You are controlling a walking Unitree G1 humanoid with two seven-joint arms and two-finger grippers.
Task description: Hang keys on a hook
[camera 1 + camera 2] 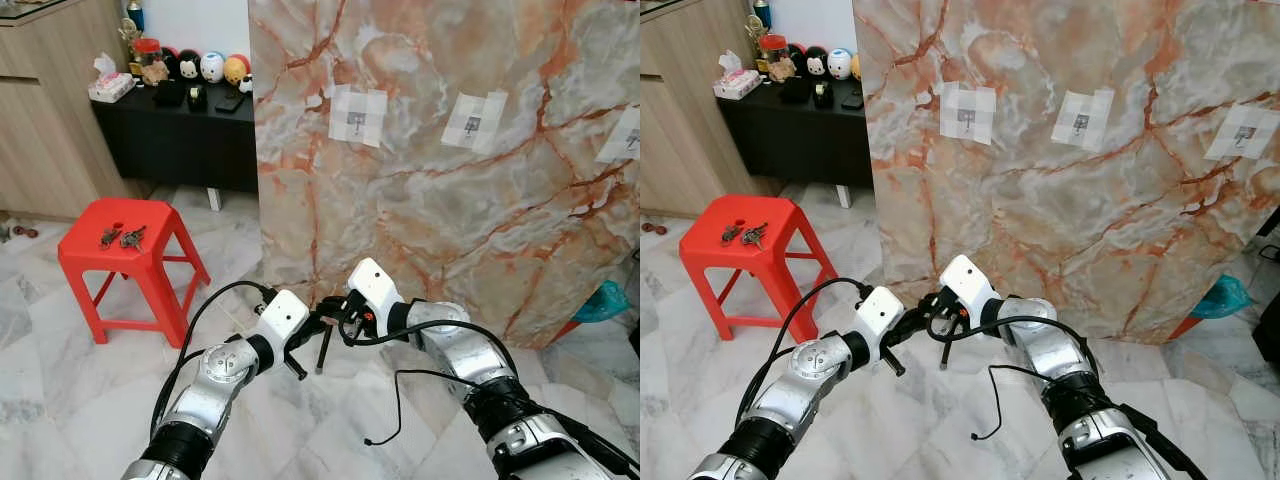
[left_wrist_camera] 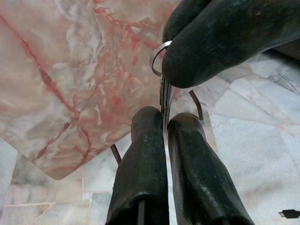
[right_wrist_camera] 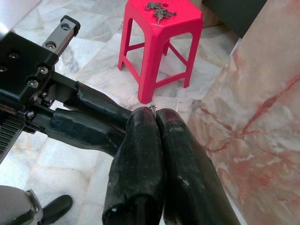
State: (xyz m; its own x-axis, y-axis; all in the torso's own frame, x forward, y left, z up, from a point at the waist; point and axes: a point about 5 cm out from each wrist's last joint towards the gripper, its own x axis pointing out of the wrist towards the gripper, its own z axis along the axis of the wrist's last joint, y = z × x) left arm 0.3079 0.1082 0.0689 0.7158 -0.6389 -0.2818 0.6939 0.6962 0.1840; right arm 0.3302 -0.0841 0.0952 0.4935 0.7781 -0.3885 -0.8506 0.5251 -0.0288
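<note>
A thin silver metal key on a ring (image 2: 162, 89) is pinched between both grippers, low in front of the big pink marble slab (image 1: 450, 180). The left gripper (image 2: 165, 123) squeezes the key blade; the right gripper (image 3: 154, 112) squeezes the ring (fingers tight together). More keys (image 1: 122, 237) lie on the red plastic stool (image 1: 90, 250), close together.

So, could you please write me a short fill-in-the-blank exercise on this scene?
1. Spare keys lie on a ____ plastic stool.
2. The left pincer and right pincer both grip one key ____.
3. The hooks are taped to a ____ slab.

Missing words: red; ring; marble
</note>
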